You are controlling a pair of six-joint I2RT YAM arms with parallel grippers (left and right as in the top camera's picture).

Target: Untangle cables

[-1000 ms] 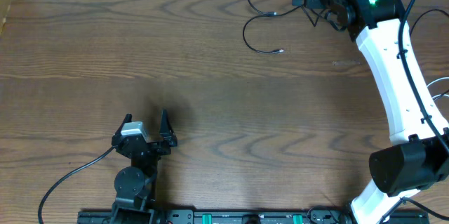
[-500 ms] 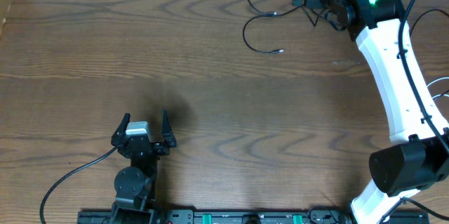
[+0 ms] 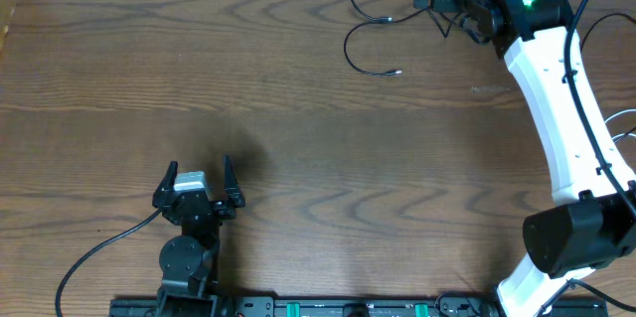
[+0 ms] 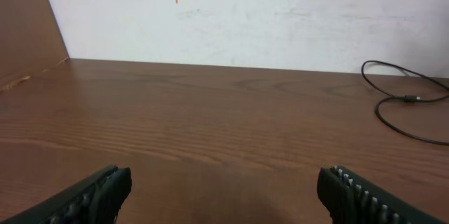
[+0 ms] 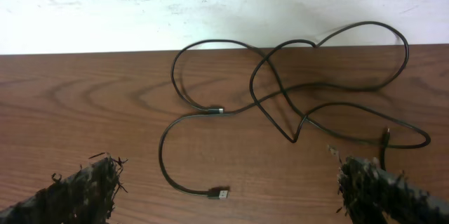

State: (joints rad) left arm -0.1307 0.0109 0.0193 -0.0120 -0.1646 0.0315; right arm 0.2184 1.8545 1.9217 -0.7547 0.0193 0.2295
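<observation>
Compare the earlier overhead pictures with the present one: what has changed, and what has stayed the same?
The left gripper shifted slightly to its left, its jaws open and empty throughout. The right gripper, also open, and the black cable stayed as they were.

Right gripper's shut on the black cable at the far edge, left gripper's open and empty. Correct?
Not quite. The right gripper is open and holds nothing. The right wrist view shows the black cable lying loose ahead of it. The left gripper is open and empty, as you said.

Wide-spread left end effector [image 4: 224,185] over wooden table [image 4: 210,112], black cable [image 4: 409,98] looped far right
</observation>
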